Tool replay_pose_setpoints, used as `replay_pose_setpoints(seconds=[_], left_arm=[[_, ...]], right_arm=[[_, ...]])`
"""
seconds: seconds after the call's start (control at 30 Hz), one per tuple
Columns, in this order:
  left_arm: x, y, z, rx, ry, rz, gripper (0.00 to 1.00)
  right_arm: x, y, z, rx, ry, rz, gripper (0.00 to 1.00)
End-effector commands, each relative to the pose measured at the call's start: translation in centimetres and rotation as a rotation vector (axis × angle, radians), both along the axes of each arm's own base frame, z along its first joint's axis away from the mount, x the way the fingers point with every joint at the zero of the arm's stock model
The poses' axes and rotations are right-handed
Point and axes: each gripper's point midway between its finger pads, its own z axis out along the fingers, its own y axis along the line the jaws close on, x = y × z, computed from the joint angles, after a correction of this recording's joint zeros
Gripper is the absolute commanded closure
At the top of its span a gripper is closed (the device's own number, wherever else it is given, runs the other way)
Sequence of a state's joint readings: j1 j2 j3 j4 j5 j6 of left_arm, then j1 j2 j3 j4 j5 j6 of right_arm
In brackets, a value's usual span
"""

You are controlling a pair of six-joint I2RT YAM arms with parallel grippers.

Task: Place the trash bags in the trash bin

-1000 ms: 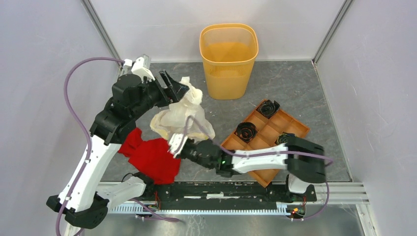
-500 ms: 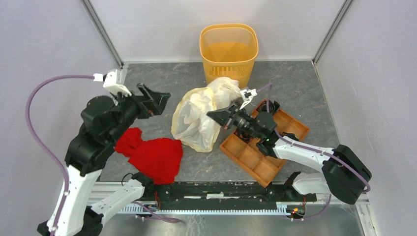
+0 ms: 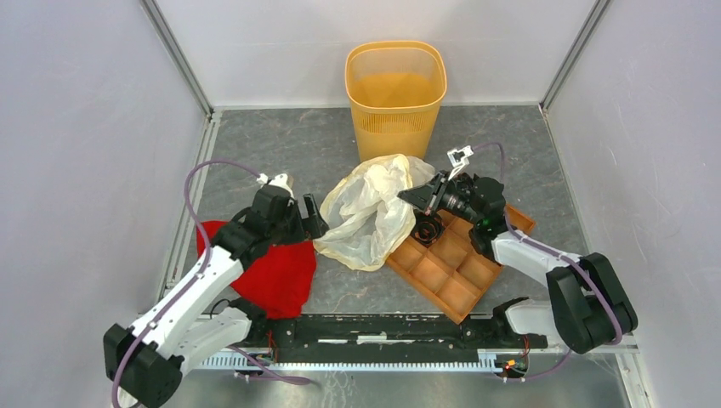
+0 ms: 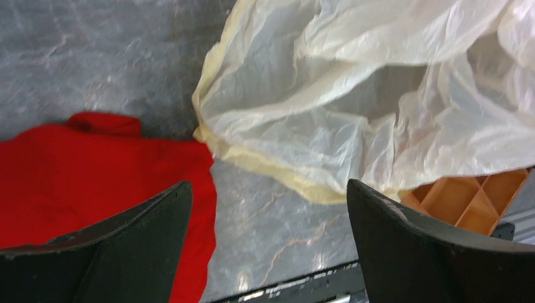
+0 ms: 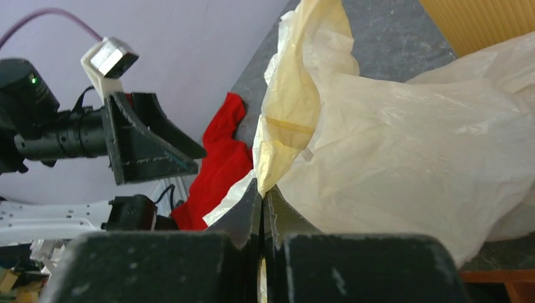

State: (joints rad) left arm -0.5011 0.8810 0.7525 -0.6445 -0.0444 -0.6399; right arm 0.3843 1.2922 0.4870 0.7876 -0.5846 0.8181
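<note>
Trash bag (image 3: 371, 212): on the desk (image 3: 281, 144) just in front of the trash bin (image 3: 395, 136), not in it, with one fold over the compartment tray (image 3: 451, 289). Right tool (image 5: 262, 189): clamped on a thin pinch of the bag's edge. Left tool (image 4: 268, 184): jaws wide, empty, near the red cloth (image 4: 94, 170). Risks: film slipping from so small a pinch; trailing bulk snagging the tray or the bin's rim.

Wrinkled cream-white translucent trash bag (image 3: 374, 212), billowed and crumpled at centre; tall orange-yellow trash bin (image 3: 396, 106) standing upright just beyond at twelve o'clock.
</note>
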Motion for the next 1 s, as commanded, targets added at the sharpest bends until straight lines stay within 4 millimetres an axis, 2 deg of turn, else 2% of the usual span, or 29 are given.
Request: replay_pose_setpoints(seconds=[0.0, 0.13, 0.33, 0.43, 0.6, 0.67, 0.77, 0.87, 0.97], left_arm=[[4.0, -2.4, 1.9, -0.114, -0.078, 0.024, 0.04], [5.1, -3.3, -1.0, -0.114, -0.008, 0.016, 0.08], [5.4, -4.5, -5.8, -0.16, 0.086, 0.039, 0.12], [6.1, -4.4, -7.0, -0.141, 0.09, 0.059, 0.16], [6.8, -3.4, -9.4, -0.046, 0.118, 0.088, 0.29], [7.2, -2.8, -10.0, -0.005, 0.12, 0.108, 0.38], [7.2, -2.2, -9.8, 0.015, 0.116, 0.133, 0.39], [6.7, -1.6, -8.5, 0.009, 0.087, 0.146, 0.33], [6.6, -0.4, -7.4, 0.038, 0.036, 0.172, 0.23]], right_arm=[[0.1, -0.9, 1.1, -0.043, -0.066, 0.074, 1.0], [0.3, -1.7, 1.1, -0.047, -0.071, 0.112, 1.0], [1.0, -3.1, 0.4, -0.1, -0.076, 0.15, 1.0], [1.3, -3.5, 0.0, -0.113, -0.072, 0.14, 1.0], [1.5, -3.6, -0.4, -0.102, -0.063, 0.146, 1.0], [1.5, -3.8, -0.5, -0.103, -0.063, 0.145, 1.0], [1.5, -3.9, -0.6, -0.114, -0.065, 0.143, 1.0], [1.6, -4.1, -0.6, -0.13, -0.07, 0.136, 1.0], [1.6, -4.3, -0.6, -0.141, -0.077, 0.13, 1.0]])
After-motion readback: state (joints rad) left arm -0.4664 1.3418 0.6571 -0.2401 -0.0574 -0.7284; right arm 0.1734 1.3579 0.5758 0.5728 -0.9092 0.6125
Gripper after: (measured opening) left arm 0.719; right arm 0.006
